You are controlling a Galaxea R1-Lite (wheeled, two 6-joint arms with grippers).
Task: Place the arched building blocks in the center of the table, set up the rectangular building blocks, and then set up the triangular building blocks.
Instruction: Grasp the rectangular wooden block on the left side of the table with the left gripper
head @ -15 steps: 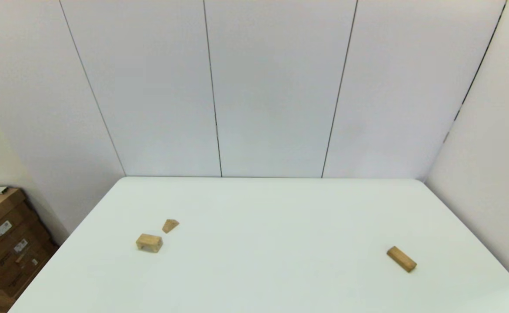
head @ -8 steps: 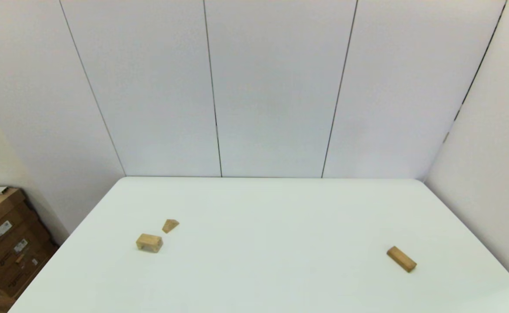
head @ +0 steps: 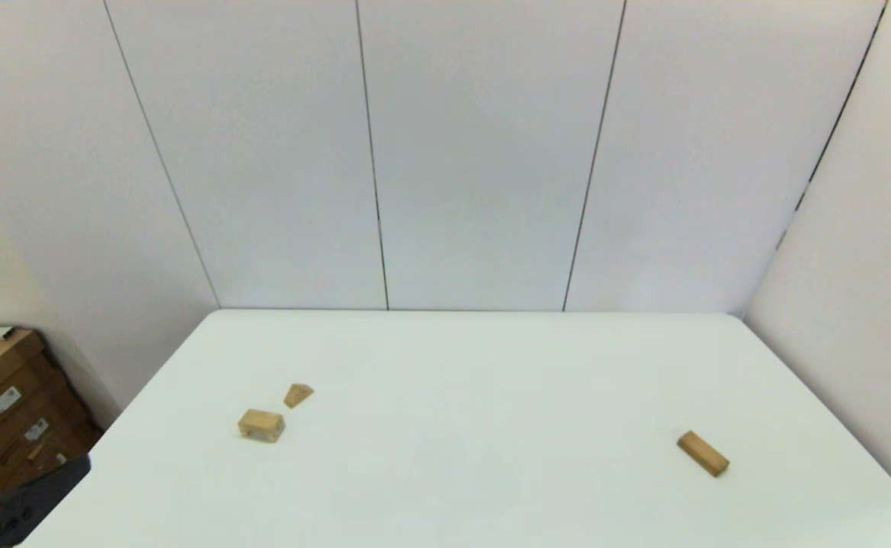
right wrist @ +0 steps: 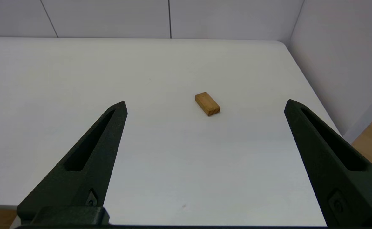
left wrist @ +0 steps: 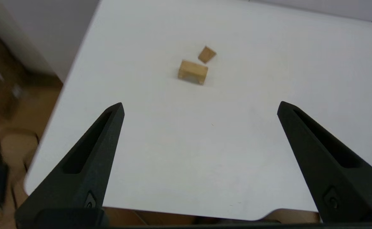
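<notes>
White surface point(head: 491, 472) carries the arched block point(head: 261, 425) on its left side, so I should bring my released left pincer point(left wrist: 200, 106) squarely over its flat sides before clenching

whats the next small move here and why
Probably reach the left hand forward toward the arched block. That block goes first, it lies flat on the table's left side beside the triangular wedge, and the left hand is open and lined up with it, still short of it.
</notes>
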